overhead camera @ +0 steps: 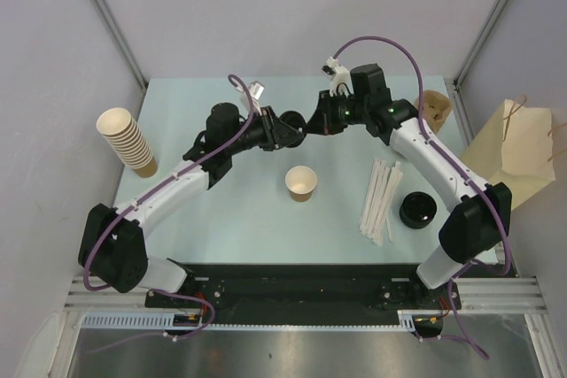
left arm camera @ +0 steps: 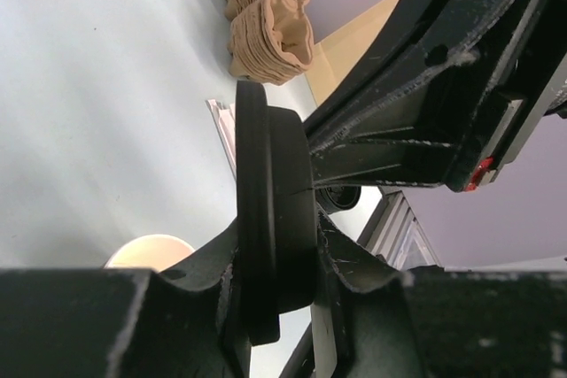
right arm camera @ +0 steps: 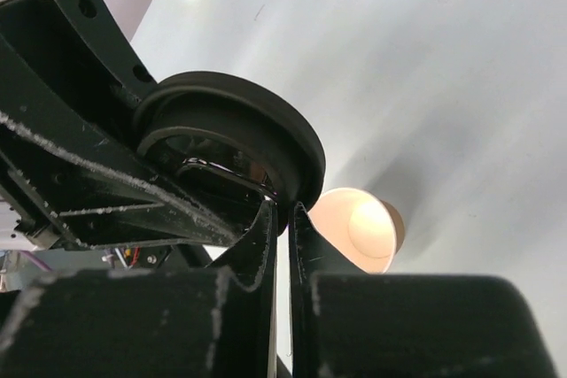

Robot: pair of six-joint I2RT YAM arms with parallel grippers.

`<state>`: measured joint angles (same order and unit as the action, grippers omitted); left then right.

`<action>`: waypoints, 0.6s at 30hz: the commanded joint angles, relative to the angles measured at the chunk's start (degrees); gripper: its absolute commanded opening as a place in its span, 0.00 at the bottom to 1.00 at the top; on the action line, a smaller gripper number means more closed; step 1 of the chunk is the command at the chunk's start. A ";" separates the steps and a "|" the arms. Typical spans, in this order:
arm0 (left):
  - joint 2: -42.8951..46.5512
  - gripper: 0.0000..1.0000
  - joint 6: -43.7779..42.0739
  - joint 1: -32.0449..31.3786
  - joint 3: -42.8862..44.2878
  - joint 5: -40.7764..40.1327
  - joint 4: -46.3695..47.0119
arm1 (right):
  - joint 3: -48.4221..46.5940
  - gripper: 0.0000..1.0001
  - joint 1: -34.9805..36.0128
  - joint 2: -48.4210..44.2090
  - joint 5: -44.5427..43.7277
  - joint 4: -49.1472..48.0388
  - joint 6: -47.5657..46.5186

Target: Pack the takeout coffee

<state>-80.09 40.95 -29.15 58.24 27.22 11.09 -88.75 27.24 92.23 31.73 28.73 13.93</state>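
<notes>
A: Left end effector [overhead camera: 285, 130]?
B: Raised over the middle of the table [overhead camera: 204, 219]. It is clamped on a black lid [left arm camera: 270, 219]. The lid sits edge-on to the left wrist camera, with a finger on each side.

A: Right end effector [overhead camera: 314, 121]?
B: It meets the left one head-on above the table. The fingers are almost pressed together and pinch the rim of the same lid, as the right wrist view shows. Both arms have hold of the one lid.

A: Cup?
B: The cup [overhead camera: 301, 183] stands upright on the table, mouth up, pale inside. It is on the base side of the two end effectors and near them. Nothing touches it.

A: Tray?
B: The tray [overhead camera: 434, 105] is at the far right corner of the table, behind the right arm and well apart from the cup. The left wrist view shows brown pulp with wavy edges. It looks like more than one nested, but I cannot tell how many.

A: Anything else?
B: A stack [overhead camera: 128, 139] of nested tan cups stands upright at the table's left edge. Spare lids [overhead camera: 417, 210] are on the near right, just beside a fan of pale sticks [overhead camera: 379, 201]. A paper bag [overhead camera: 518, 152] stands past the table's right edge.
</notes>
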 commanded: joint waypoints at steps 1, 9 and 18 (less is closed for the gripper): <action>2.14 0.33 -0.25 -0.56 0.38 2.21 1.49 | -2.48 0.00 1.06 0.24 -1.58 -0.34 -1.98; 10.03 0.89 -7.01 5.49 0.91 8.19 -14.74 | -3.27 0.00 -4.56 -1.96 -1.58 5.98 -13.72; 23.22 0.91 -10.21 14.17 -14.53 11.69 -17.54 | -7.31 0.00 11.85 -0.39 -17.36 23.29 -39.49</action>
<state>-60.36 30.35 -20.36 52.16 34.89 -5.89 -92.68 29.54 92.25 23.59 43.13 -11.22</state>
